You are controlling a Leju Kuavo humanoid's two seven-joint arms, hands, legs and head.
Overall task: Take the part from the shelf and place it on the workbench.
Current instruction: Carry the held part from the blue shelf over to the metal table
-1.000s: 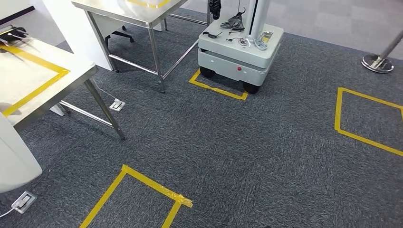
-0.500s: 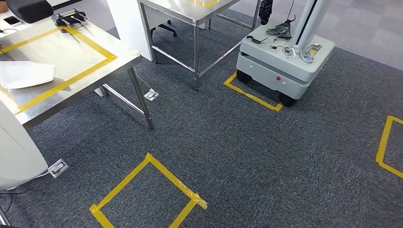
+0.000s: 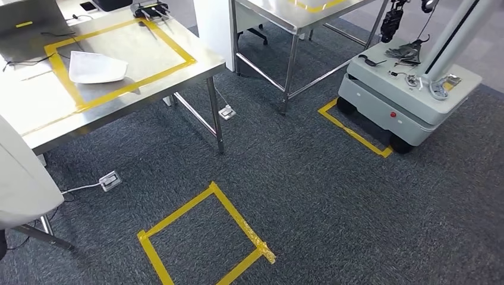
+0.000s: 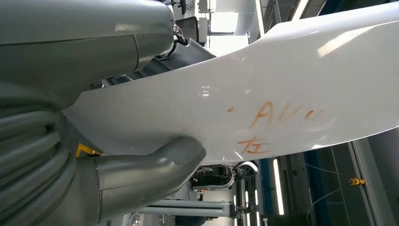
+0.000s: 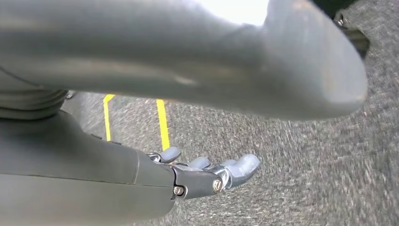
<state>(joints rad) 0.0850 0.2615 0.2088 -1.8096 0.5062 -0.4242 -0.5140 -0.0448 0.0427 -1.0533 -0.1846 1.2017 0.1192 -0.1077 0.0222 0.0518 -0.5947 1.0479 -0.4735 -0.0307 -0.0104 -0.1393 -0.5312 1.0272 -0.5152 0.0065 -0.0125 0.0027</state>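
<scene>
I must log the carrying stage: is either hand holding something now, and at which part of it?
The left hand grips a large white part at one edge, thumb under it and fingers over it. The right hand holds nothing, its fingers apart.

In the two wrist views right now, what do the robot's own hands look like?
Both are matte grey. The left hand has a ribbed grey cover and a thick, smooth, rounded thumb, with darker parts behind. The right hand has a broad grey thumb, a smooth grey body, and slimmer blue-grey fingers joined by small silver screws. No markings visible.
</scene>
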